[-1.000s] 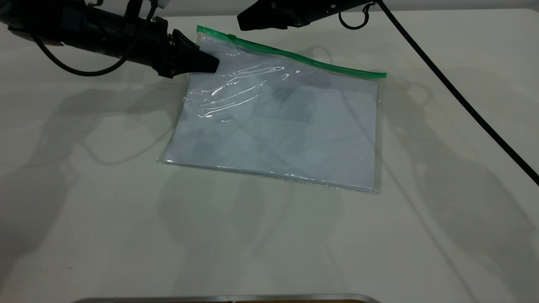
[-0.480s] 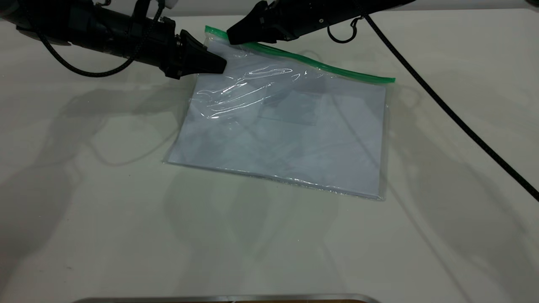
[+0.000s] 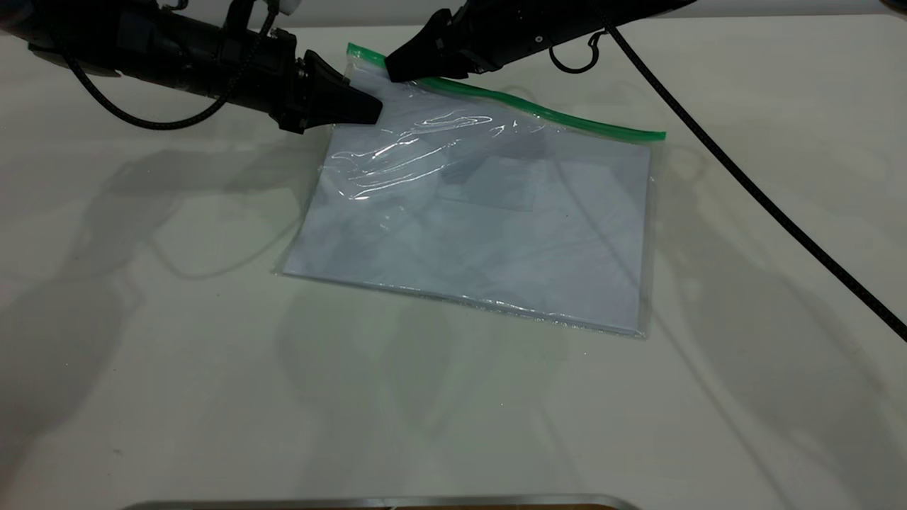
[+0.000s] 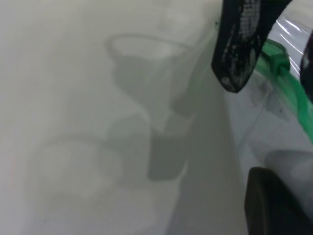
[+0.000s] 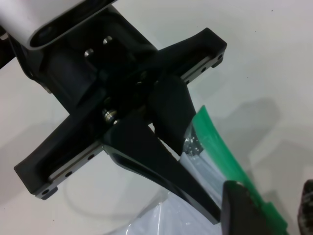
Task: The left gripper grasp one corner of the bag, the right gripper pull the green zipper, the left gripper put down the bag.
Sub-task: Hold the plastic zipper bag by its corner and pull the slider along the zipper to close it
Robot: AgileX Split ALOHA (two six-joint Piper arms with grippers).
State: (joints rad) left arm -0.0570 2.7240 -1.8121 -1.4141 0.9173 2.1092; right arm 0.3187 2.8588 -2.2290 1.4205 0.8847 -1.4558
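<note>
The bag (image 3: 482,212), a clear pouch holding white sheets, lies on the table with its far left corner lifted. My left gripper (image 3: 367,110) is shut on that corner; the right wrist view shows it (image 5: 190,146) clamping the plastic just below the green zipper (image 5: 220,147). The zipper (image 3: 538,110) runs along the far edge. My right gripper (image 3: 397,71) is at the zipper's left end, open, with a fingertip on each side of the small green slider tab (image 5: 276,221). The left wrist view shows the tab (image 4: 279,59) beside a right finger (image 4: 234,49).
The right arm's black cable (image 3: 744,184) runs across the table's right side. A metal rim (image 3: 382,501) lies along the front edge. The white table (image 3: 177,354) surrounds the bag.
My right gripper has come down and left onto the zipper's left end, over the slider. The left gripper and the bag have shifted slightly right. Little has moved in the last half second.
</note>
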